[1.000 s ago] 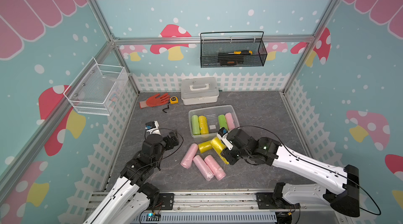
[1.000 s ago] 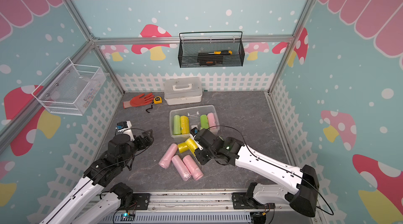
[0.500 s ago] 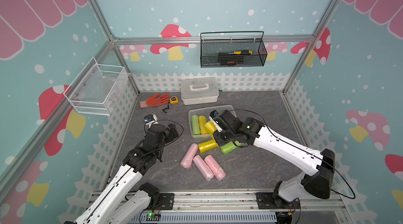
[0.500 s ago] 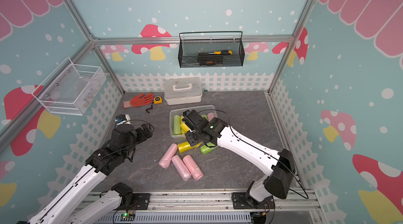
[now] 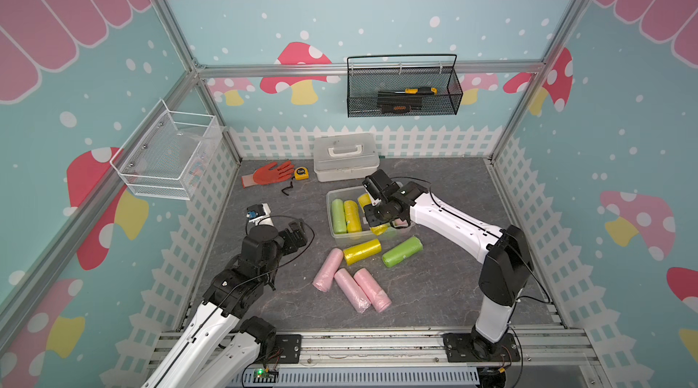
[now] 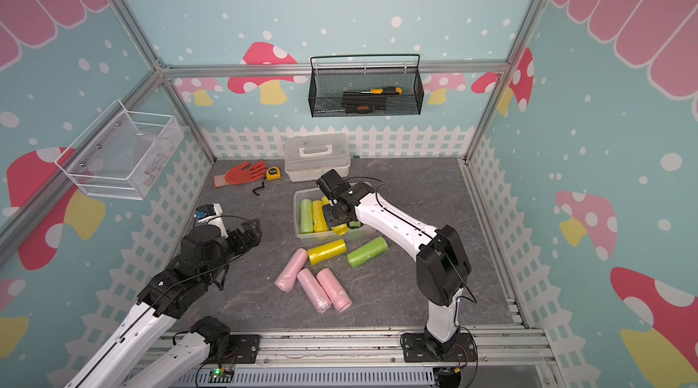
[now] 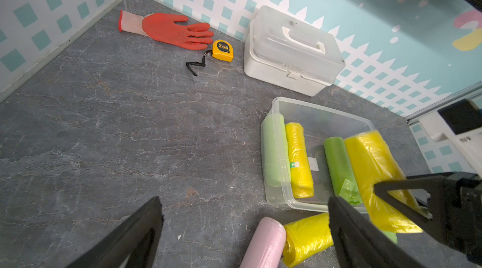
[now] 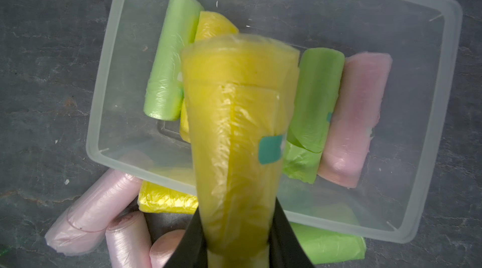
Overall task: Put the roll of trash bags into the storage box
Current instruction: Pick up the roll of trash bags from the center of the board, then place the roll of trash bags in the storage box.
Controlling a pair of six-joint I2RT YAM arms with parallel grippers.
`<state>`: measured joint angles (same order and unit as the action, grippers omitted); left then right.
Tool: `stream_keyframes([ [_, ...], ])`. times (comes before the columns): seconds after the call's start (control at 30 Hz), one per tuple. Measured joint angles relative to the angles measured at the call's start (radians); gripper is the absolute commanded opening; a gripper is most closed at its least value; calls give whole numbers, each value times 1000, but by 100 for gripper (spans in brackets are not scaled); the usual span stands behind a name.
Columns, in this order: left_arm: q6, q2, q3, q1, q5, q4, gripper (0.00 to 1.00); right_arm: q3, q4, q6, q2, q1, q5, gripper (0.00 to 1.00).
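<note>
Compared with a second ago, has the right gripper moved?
Yes. In a top view the right gripper, shut on the yellow roll, has gone back toward the white case and now hangs over the storage box.

**Colour check: rolls, box, surface.**

Storage box (image 8: pixel 300 6): clear, colourless, holding two light-green rolls (image 8: pixel 169 58), one yellow roll (image 8: pixel 214 25), one pale pink roll (image 8: pixel 357 118). Raised yellow roll (image 8: pixel 234 123): translucent yellow with a teal tag. Surface (image 5: pixel 434 291): dark grey with pale marble veining, carrying three pink rolls (image 5: pixel 351 290), a loose yellow roll (image 5: pixel 362 251) and a loose green roll (image 5: pixel 402 252). Far left: orange-red glove (image 5: pixel 270 174) with whitish cuff, yellow tape measure (image 5: pixel 301 173). Case (image 5: pixel 345 156): white. Walls (image 5: pixel 377 27): teal, white dots.
</note>
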<state>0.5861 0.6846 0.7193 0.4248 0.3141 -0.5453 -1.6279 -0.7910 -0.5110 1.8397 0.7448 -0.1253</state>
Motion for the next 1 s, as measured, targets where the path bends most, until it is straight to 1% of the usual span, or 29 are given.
stream_keyframes([
  [0.2, 0, 53, 4, 0, -8, -5, 99, -21, 45, -39, 71, -20, -13, 1],
  [0.37, 0, 53, 13, 0, -12, -5, 99, -40, 83, -66, 126, -31, -25, 1],
  [0.57, 0, 48, 15, 0, -11, -5, 99, -35, 98, -85, 229, -38, -50, 0],
  [0.77, 0, 21, 15, 0, -11, -5, 99, -35, 107, -101, 270, -38, -80, 0],
  [1.0, 0, 22, 15, 0, -11, -5, 99, -18, 122, -129, 270, -37, -134, 7],
])
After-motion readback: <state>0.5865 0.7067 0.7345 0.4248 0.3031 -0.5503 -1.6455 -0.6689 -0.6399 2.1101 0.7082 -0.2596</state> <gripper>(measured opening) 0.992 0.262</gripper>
